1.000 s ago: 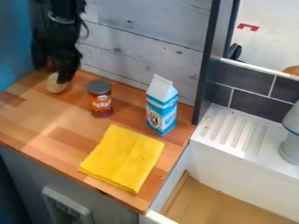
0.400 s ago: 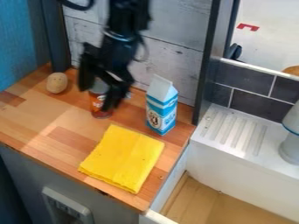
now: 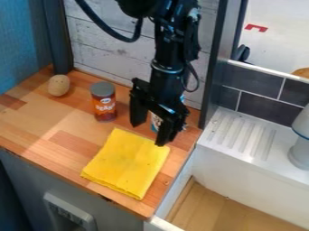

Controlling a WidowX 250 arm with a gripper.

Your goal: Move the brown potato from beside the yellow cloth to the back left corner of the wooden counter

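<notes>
Gripper (image 3: 149,134), one: you are swinging it from the potato (image 3: 58,85), past the can (image 3: 104,103), to the far edge of the cloth (image 3: 127,163). Fingers, one pair: standing wide apart, gripping nothing visible; whether one is touching the carton (image 3: 156,122) or cloth, you cannot tell. Carton, one: standing just beyond the cloth, partly hiding behind the gripper. Cloth, yellow, one: lying flat, keeping its place. Can, one: standing upright beyond the cloth, toward the potato. Potato, one: resting well beyond the cloth, at the counter's (image 3: 36,119) far corner. Bearing on the work: you are carrying nothing away, and carton and cloth are now seemingly lying nearest your grasp.
</notes>
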